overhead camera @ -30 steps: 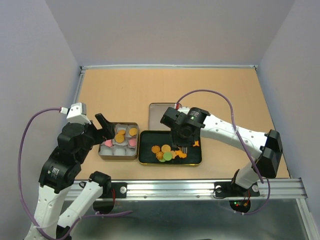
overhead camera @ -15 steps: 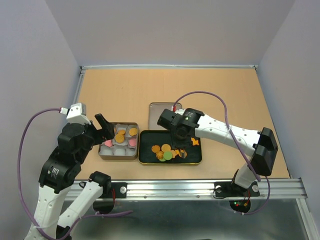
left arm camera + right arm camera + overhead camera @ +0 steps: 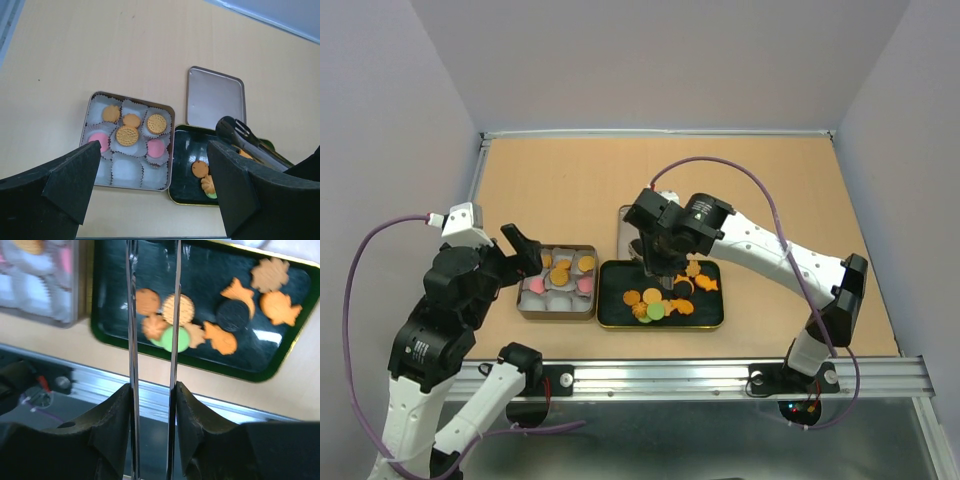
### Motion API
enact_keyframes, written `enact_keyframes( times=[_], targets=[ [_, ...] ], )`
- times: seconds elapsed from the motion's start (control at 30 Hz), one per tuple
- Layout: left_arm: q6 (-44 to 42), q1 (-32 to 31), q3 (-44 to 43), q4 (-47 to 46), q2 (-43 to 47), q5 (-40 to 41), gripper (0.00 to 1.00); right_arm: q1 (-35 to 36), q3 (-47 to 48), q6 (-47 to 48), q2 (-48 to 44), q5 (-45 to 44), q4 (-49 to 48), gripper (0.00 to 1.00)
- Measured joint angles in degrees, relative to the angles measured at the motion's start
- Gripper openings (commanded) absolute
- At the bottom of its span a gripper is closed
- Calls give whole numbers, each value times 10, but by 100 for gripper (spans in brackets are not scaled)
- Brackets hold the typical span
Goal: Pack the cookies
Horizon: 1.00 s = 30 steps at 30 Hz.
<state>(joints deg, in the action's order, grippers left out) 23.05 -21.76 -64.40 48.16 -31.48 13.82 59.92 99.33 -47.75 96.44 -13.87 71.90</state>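
Cookies [image 3: 655, 300] lie loose in a black tray [image 3: 612, 318]: round orange, green and black ones plus orange fish and flower shapes, clearest in the right wrist view [image 3: 172, 325]. A few orange and pink cookies [image 3: 127, 135] sit in white paper cups inside a square tin [image 3: 532, 310]. My right gripper [image 3: 662, 262] is shut on metal tongs [image 3: 131, 315] and holds them over the tray's left half; the tong tips run off the top of the right wrist view. My left gripper [image 3: 523, 252] is open and empty, raised just left of the tin [image 3: 92, 100].
The tin's lid [image 3: 632, 222] lies flat behind the tray, partly under my right arm; it also shows in the left wrist view [image 3: 215, 97]. A metal rail [image 3: 720, 375] runs along the near table edge. Walls close the table's back and sides.
My right gripper has risen and swung back-left over the tray with the tongs, uncovering the fish cookies at the tray's right. My left arm has shifted slightly left.
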Motion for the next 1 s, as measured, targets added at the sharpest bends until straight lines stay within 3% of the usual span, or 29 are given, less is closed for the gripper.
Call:
enact_keyframes(
  times=[0.23,0.6,1.0],
  targets=[
    [-13,0,-14,5,-4,21,99,49,148,38,65,48,-9,20],
    [-20,0,-25,6,-13,42,99,131,234,67,196,191,-71,19],
    [-19,0,-25,9,-15,47,99,135,309,89,253,229,-81,19]
  ],
)
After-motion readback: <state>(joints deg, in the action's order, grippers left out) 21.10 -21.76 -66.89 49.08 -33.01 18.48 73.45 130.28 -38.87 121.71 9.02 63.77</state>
